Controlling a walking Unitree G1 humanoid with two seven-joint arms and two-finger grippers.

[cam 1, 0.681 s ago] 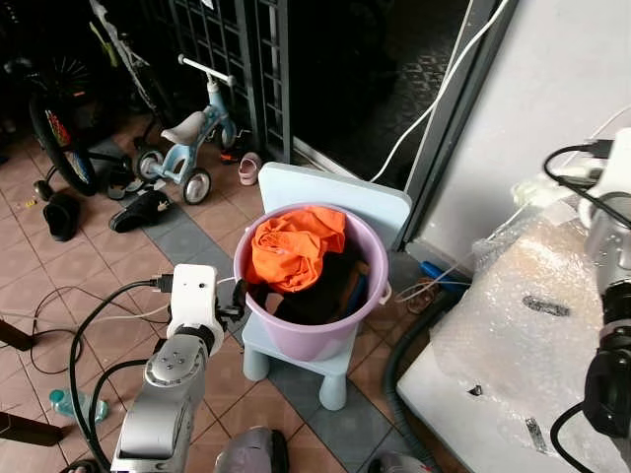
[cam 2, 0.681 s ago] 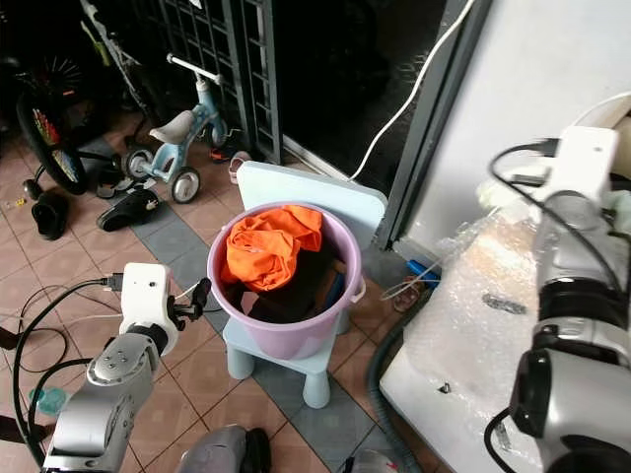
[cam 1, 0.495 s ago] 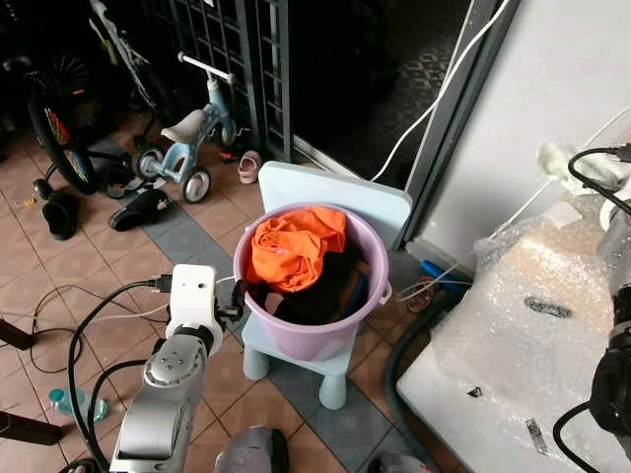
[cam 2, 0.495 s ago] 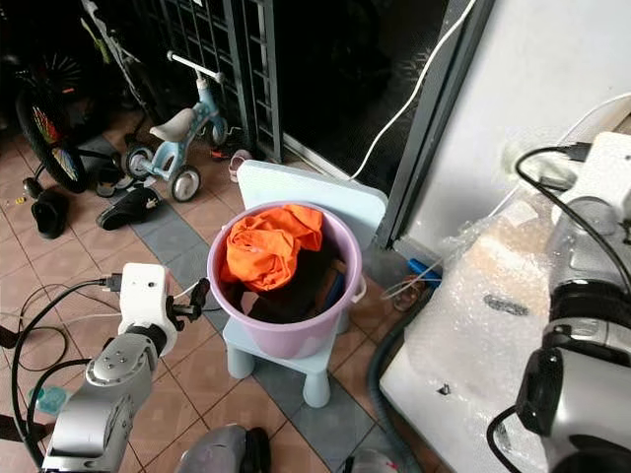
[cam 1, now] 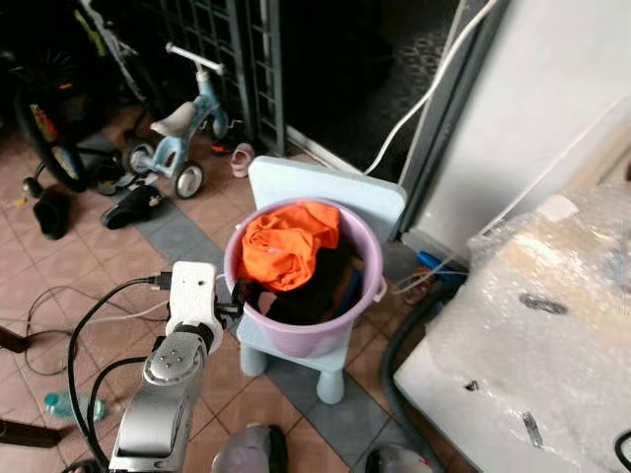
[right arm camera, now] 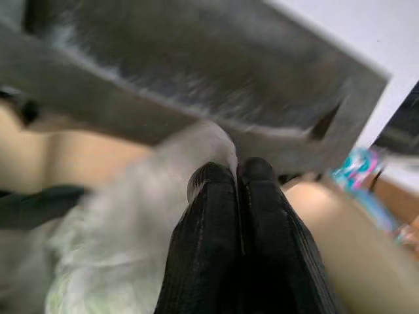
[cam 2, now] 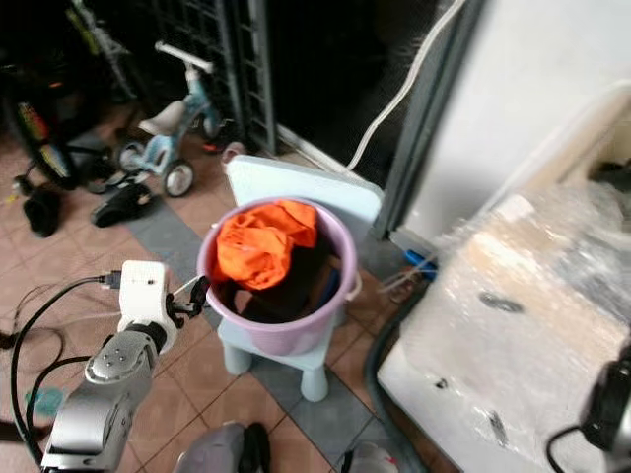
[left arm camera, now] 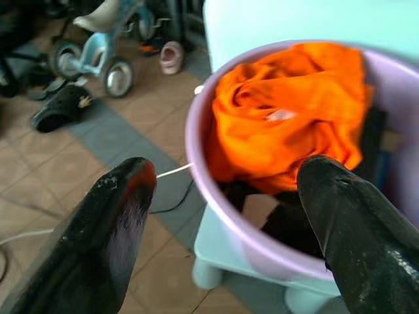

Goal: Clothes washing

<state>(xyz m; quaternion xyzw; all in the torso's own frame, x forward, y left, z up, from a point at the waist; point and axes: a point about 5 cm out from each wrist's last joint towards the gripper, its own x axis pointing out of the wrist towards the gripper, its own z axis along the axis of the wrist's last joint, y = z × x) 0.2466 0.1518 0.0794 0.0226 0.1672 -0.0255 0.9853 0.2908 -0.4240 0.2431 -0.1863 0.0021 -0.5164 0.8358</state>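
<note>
A lilac bucket [cam 1: 296, 340] stands on a small light-blue child's chair [cam 1: 325, 192]. A crumpled orange garment [cam 1: 286, 246] lies on top in it, over dark clothes [cam 1: 317, 291]. My left gripper [cam 1: 234, 296] hovers just outside the bucket's left rim, a little below its top. In the left wrist view the left gripper [left arm camera: 222, 216] is open, its fingers [left arm camera: 111, 222] spread wide with the rim and the orange garment [left arm camera: 288, 124] between them in the picture, and nothing is held. My right gripper [right arm camera: 237, 173] is shut on a whitish cloth, raised before a blurred pale wall.
A bubble-wrapped block [cam 1: 552, 325] fills the right side, with a grey hose [cam 1: 394, 345] curving on the tiles beside it. A child's tricycle [cam 1: 182, 138], shoes [cam 1: 128, 205] and a dark metal gate [cam 1: 246, 59] stand at the back left. Cables [cam 1: 89, 296] trail over the floor.
My right arm has swung up and out of the eye views on the right. The camera has shifted a little. My left gripper stays open beside the bucket.
</note>
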